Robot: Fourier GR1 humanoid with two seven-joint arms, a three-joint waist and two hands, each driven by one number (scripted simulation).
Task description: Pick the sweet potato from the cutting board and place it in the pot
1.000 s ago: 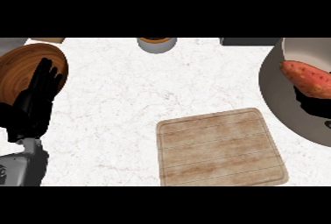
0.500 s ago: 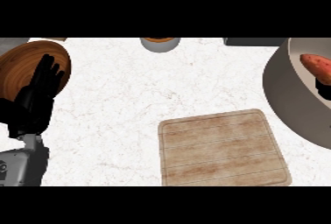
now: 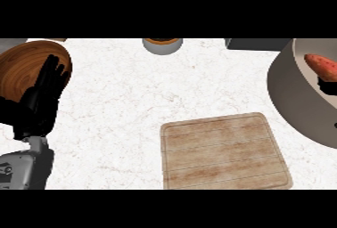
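The orange-red sweet potato (image 3: 321, 66) shows at the right edge, over the inside of the big grey pot (image 3: 289, 100). Only a black bit of my right hand (image 3: 328, 84) is visible, just under the potato and touching it; the rest lies outside the view. The wooden cutting board (image 3: 223, 153) lies bare at lower centre, left of the pot. At the left edge my left hand (image 3: 41, 102) rests open, fingers straight and pointing up.
A round brown wooden bowl (image 3: 26, 62) sits at the upper left, partly under my left hand's fingers. A small grey cup (image 3: 162, 45) stands at the top centre. A dark object (image 3: 256, 43) lies along the top right, beside the pot.
The sweet potato and my right hand have moved right and up over the pot, now mostly past the view's right edge. My left hand has stayed put.
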